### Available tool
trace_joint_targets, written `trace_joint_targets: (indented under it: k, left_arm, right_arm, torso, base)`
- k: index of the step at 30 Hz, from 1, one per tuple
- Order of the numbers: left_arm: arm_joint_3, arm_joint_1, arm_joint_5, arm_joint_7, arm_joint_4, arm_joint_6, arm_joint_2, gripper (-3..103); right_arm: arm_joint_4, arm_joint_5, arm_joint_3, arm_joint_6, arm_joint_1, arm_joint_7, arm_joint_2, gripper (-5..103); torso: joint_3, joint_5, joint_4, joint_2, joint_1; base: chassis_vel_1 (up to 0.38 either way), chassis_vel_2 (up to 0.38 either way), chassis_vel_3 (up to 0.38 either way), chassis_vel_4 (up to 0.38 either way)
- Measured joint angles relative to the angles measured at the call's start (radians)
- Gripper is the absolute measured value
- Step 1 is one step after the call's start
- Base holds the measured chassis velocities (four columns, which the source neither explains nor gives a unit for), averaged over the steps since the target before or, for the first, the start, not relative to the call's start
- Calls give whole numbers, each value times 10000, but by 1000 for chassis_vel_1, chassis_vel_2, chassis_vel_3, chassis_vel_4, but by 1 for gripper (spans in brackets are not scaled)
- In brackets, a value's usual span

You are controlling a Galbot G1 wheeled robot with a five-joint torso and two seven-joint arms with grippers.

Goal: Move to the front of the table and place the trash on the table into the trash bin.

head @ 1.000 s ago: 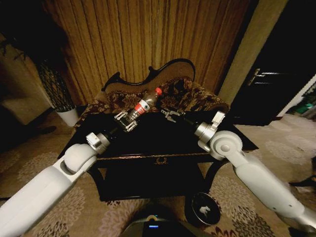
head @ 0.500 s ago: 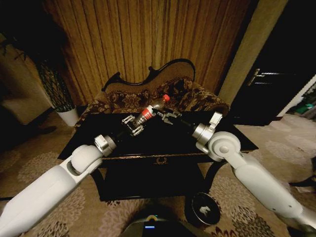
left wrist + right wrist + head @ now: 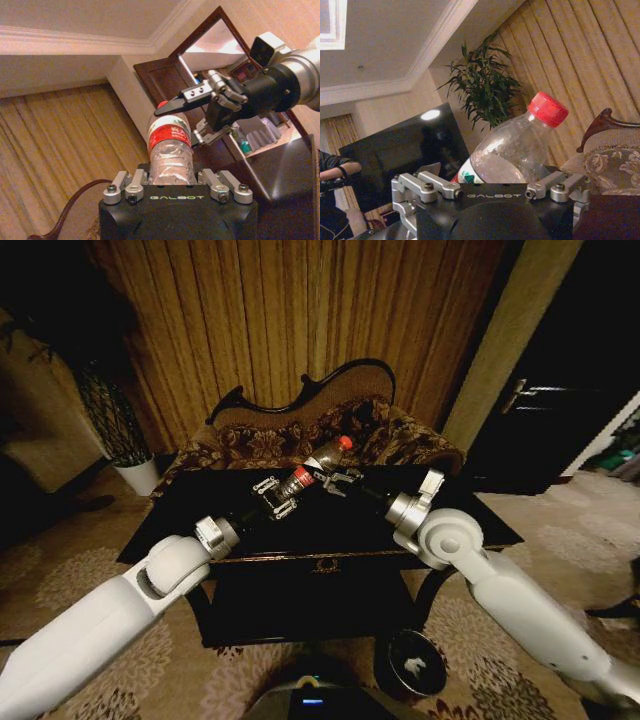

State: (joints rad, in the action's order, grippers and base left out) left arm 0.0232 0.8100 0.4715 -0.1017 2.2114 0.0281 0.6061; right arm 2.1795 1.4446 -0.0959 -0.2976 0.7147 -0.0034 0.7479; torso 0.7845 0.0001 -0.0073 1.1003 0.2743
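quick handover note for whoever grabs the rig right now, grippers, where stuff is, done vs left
Left gripper: shut on the bottle, held above the table.
Right gripper: open, fingers on either side of the bottle's upper part, not clamped.
Trash bin: on the floor by the table's front right leg, white scraps inside.
Done: robot at table front, bottle lifted.
Left: get the bottle into the bin.
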Motion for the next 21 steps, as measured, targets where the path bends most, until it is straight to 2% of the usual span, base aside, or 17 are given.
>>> trace_joint_targets:
  k: [10,11,12,15,16,19,21]
  left_arm:
    - [-87,9,-44,-132,69,-78,-71,39]
    - [-114,13,-54,-134,69,-80,-71,39]
    - [-114,13,-54,-134,69,-80,-71,39]
    - [-162,4,-68,-137,82,-84,-61,37]
    - [-162,4,-68,-137,82,-84,-61,37]
    - [-263,-41,-78,-137,69,-84,-14,36]
    - [-266,-40,-78,-137,68,-84,-10,36]
  right_arm:
    - [43,32,92,-10,-144,14,-46,102]
    - [73,32,66,-10,-105,16,-76,97]
    - [73,32,66,-10,-105,16,-76,97]
    - [153,32,-32,-9,-18,17,-138,82]
    - [153,32,-32,-9,-18,17,-138,82]
    - [204,39,-100,-5,24,8,-195,65]
    - [204,40,-103,-4,26,8,-197,65]
  torso:
    - [0,-1,0,0,0]
    - [0,-1,0,0,0]
    - [0,-1,0,0,0]
    - [0,0,0,0,1]
    - [0,0,0,0,1]
    - [0,0,0,0,1]
    - [0,0,0,0,1]
  base:
    - [0,0,0,0]
    - [0,0,0,0]
    - [0,0,0,0]
    - [0,0,0,0]
    - [0,0,0,0]
    - [0,0,0,0]
    - [0,0,0,0]
